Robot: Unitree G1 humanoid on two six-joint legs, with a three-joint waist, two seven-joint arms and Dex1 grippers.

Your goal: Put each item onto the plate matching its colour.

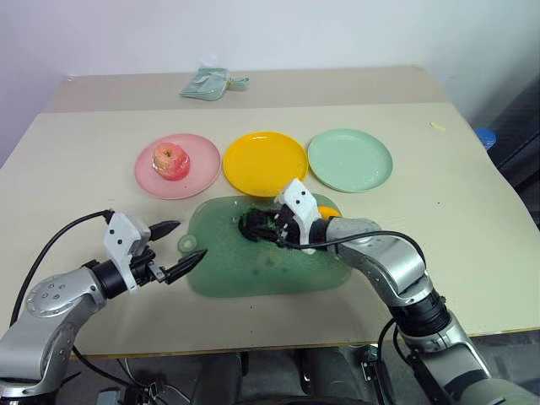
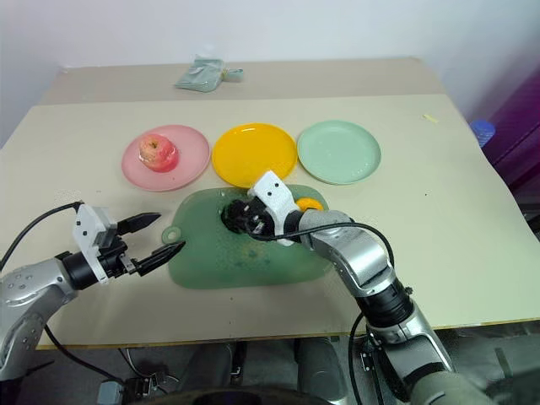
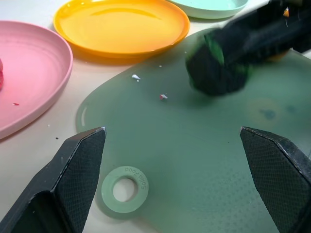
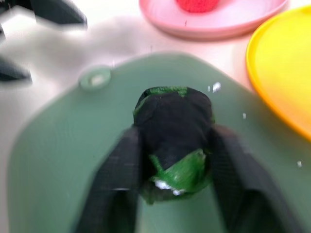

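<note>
Right gripper (image 4: 172, 160) clamped on green ball (image 4: 173, 126), ball on mat (image 1: 253, 266). Orange fruit (image 1: 327, 207) just behind right wrist, on mat. Left gripper (image 1: 177, 249) spread wide, empty, at mat's ring handle. Apple (image 1: 171, 159) on pink plate (image 1: 190, 181). Yellow plate (image 1: 264, 162), mint plate (image 1: 349, 159) bare. Cloth bundle (image 1: 211, 83) at far edge.

A: Plates? Pink plate (image 1: 177, 166), yellow plate (image 1: 264, 162), pale mint green plate (image 1: 349, 159).

B: Apple (image 1: 171, 159) red-pink, paler yellowish at the stem dip.

A: Cutting mat (image 1: 253, 266) translucent green with a fine dotted texture; a few white specks toward 11 o'clock.

B: Ball (image 4: 172, 141) dark green, nearly black, with bright green patches. Fruit (image 1: 327, 207) orange-yellow.

A: Cloth bundle (image 1: 207, 83) pale green. Table (image 1: 76, 160) beige. Gripper fingers (image 3: 75, 179) black, pads cross-hatched.
</note>
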